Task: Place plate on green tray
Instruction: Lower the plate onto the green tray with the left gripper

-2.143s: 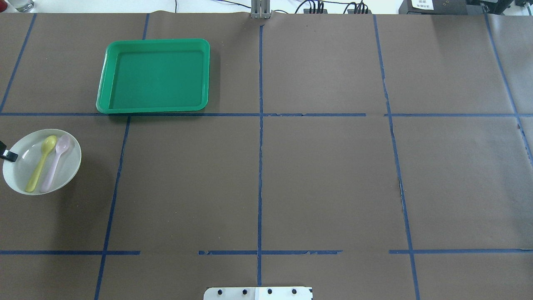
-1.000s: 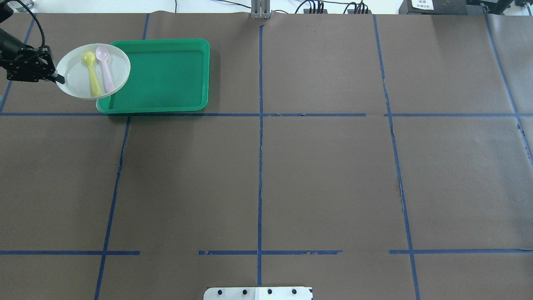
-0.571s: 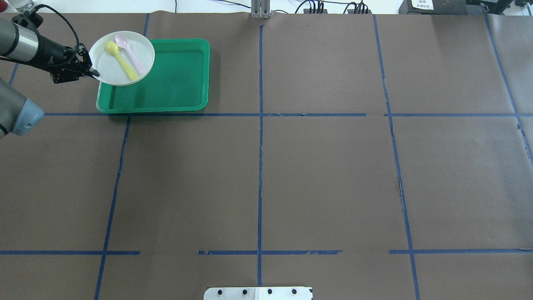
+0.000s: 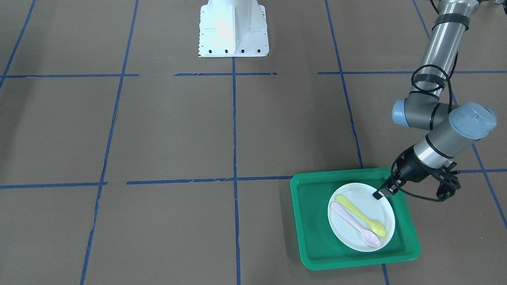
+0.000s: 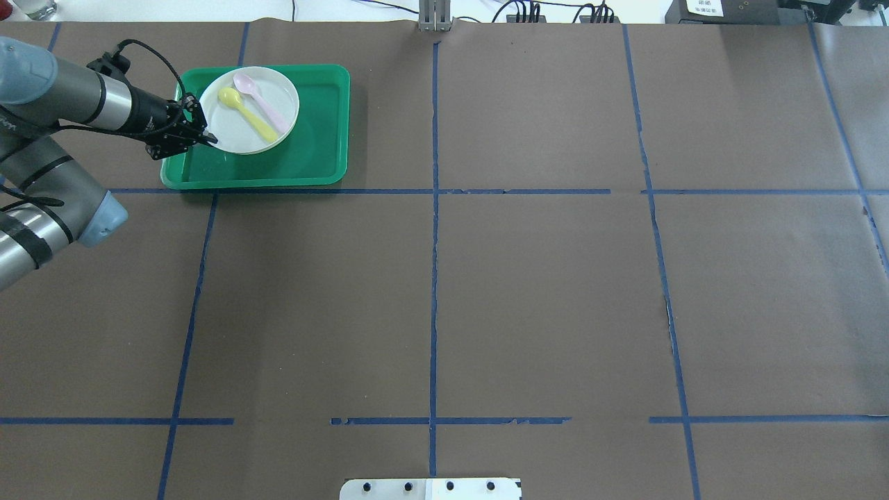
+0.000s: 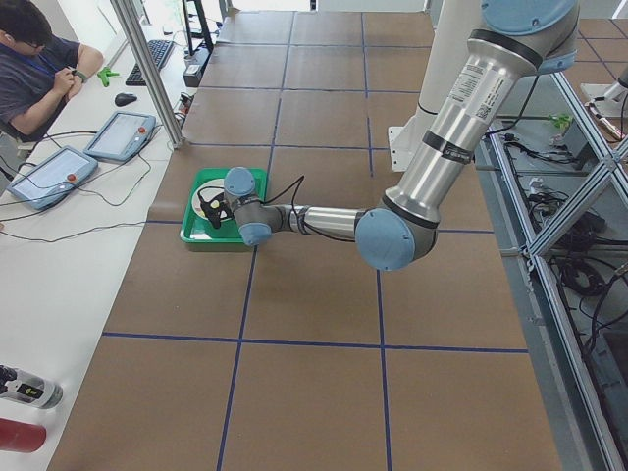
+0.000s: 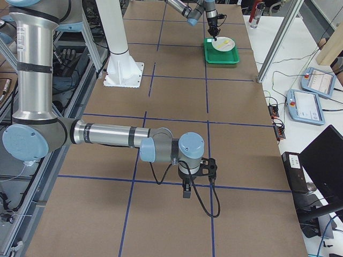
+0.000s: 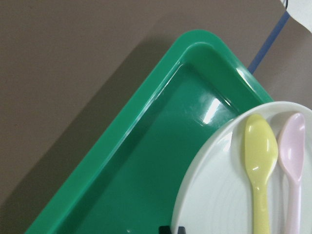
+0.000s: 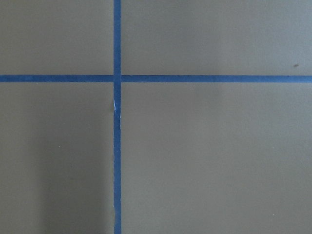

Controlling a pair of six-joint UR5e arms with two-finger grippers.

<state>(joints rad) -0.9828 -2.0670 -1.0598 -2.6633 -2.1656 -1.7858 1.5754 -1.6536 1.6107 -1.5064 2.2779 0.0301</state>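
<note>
Carried across from the tabletop's left edge within the last two seconds, the small round white plastic plate (image 5: 236, 133) is now over the large bright green plastic tray (image 5: 316, 161), inside the line of its raised lip and toward the robot's left side. Whether it rests on the tray floor or hangs just above cannot be told. The left pincer (image 5: 208, 139) is clenched on the plate's rim at the edge nearest its arm. A yellow plastic spoon (image 5: 244, 115) and a pink plastic spoon (image 5: 262, 104) lie loose, side by side, on the plate.

Light, stiff and smooth, the plate looks suited to that rim pinch, though any tilt could send the spoons sliding. Blue tape lines (image 5: 434, 278) cross the brown paper-covered tabletop (image 5: 549, 298). The right pincer (image 7: 187, 191) hangs over bare paper well apart; whether it is clenched or released cannot be told. An operator (image 6: 34, 61) sits at a side desk (image 6: 59, 245).
</note>
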